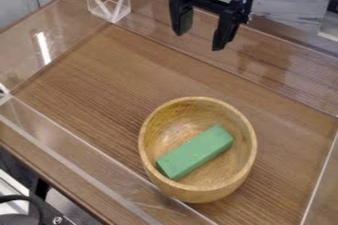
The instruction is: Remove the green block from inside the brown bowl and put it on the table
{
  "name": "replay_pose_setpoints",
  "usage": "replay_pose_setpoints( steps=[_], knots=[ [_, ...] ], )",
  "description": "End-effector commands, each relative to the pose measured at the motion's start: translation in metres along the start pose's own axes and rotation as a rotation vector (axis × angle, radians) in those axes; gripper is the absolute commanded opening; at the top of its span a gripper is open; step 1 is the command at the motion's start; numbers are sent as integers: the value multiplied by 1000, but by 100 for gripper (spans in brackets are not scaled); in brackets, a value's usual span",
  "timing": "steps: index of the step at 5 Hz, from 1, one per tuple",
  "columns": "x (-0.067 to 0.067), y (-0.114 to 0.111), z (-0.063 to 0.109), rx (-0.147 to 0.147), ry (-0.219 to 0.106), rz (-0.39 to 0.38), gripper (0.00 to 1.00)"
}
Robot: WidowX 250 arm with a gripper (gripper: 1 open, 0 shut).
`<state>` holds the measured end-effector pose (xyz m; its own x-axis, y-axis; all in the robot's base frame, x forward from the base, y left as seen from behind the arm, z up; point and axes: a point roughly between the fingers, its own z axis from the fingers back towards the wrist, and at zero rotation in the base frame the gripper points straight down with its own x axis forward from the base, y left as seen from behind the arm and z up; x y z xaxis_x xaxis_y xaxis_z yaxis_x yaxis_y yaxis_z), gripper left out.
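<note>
The green block [196,152] lies flat inside the brown bowl [199,112], likely light, rigid and smooth, best pinched across its narrow width by the released claw [199,32] hanging well apart above the worktop [106,81]

The desk [158,71] has a brown wood-grain surface with fine parallel lines; the finish is smooth with a low sheen. The clear plastic walls [53,41] along the desk edges are transparent and glossy and carry bright reflections, most visibly at the far left corner. The brown bowl [199,148] is light-brown wood with visible grain; its thick rim and inner surface look smooth with a soft satin finish. The green block [196,152] is solid bright green, plain and smooth, with a matt to slightly satin surface; its material cannot be determined. The gripper [201,24] is black and matt, and looks like plastic or coated metal.
</note>
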<state>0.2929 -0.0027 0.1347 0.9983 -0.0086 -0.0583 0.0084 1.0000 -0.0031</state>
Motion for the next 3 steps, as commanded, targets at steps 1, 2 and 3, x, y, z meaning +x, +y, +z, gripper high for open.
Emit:
replay_pose_setpoints(
  steps=[1,2,3],
  knots=[
    [-2,-6,-7,-3,21,2,100],
    [-18,-21,-13,-11,12,-26,100],
    [-34,-38,-15,-11,-5,-93,100]
  ],
)
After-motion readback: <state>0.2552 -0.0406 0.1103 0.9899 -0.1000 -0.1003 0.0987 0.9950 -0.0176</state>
